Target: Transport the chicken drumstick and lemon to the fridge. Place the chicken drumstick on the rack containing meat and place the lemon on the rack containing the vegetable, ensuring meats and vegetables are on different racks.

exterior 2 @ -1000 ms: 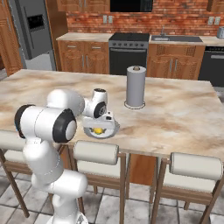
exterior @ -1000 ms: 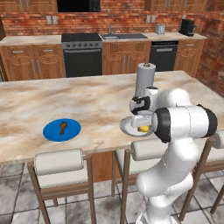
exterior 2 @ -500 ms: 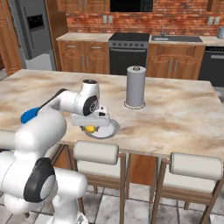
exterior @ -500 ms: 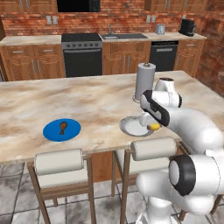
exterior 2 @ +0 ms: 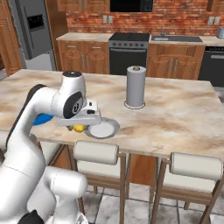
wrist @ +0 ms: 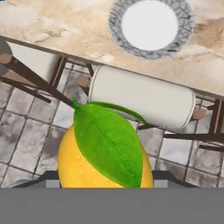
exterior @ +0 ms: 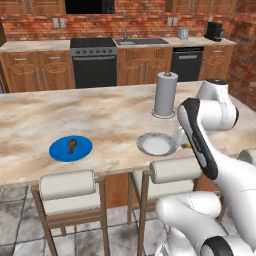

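My gripper (exterior 2: 79,126) is shut on the lemon (exterior 2: 78,128) and holds it at the island counter's front edge, just beside the empty grey-rimmed plate (exterior 2: 102,128). In the hand view the lemon (wrist: 105,157), yellow with a green leaf, hides the fingertips and hangs over a stool and the floor. The brown chicken drumstick (exterior: 72,146) lies on a blue plate (exterior: 57,150) further left on the counter. The grey fridge (exterior 2: 31,31) stands shut at the far left of the right base view, so its racks, the meat and the vegetable are hidden.
A paper towel roll (exterior: 165,94) stands upright behind the grey-rimmed plate (exterior: 156,144). White-cushioned stools (exterior: 67,184) line the counter's near side. A stove (exterior: 94,61) and wooden cabinets run along the back wall.
The arm has lifted the lemon off the grey-rimmed plate and swung it out to the counter's near edge, leaving the plate empty. The drumstick has not moved.
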Controlling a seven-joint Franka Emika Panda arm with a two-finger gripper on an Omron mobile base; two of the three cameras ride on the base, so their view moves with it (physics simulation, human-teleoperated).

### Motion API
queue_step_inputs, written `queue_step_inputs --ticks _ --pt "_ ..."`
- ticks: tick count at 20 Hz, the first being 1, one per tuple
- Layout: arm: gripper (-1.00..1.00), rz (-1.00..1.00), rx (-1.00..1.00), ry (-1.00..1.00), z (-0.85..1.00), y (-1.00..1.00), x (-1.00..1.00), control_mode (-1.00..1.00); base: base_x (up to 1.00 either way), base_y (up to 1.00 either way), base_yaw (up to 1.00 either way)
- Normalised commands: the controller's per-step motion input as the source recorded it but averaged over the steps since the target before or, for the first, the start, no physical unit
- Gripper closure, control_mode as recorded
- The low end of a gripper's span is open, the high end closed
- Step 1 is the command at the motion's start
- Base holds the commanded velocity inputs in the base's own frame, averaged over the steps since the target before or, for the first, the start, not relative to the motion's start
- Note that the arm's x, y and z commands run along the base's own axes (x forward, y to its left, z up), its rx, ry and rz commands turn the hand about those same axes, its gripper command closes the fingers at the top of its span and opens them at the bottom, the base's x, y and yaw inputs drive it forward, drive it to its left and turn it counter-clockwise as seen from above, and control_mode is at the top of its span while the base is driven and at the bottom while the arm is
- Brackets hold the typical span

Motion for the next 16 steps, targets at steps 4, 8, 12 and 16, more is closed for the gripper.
queue_step_inputs --ticks 4,8,12,16 --pt "1.0 0.0 0.0 -0.18 0.83 0.03 -0.8 -1.0 0.0 0.0 0.0" --pt "1.0 0.0 0.0 -0.19 0.76 0.09 -0.7 -1.0 0.0 0.0 0.0" --pt "1.0 0.0 0.0 -0.19 0.8 0.0 -0.65 -1.0 0.0 0.0 0.0" --pt "1.0 0.0 0.0 -0.1 0.77 0.01 -0.7 -1.0 0.0 0.0 0.0"
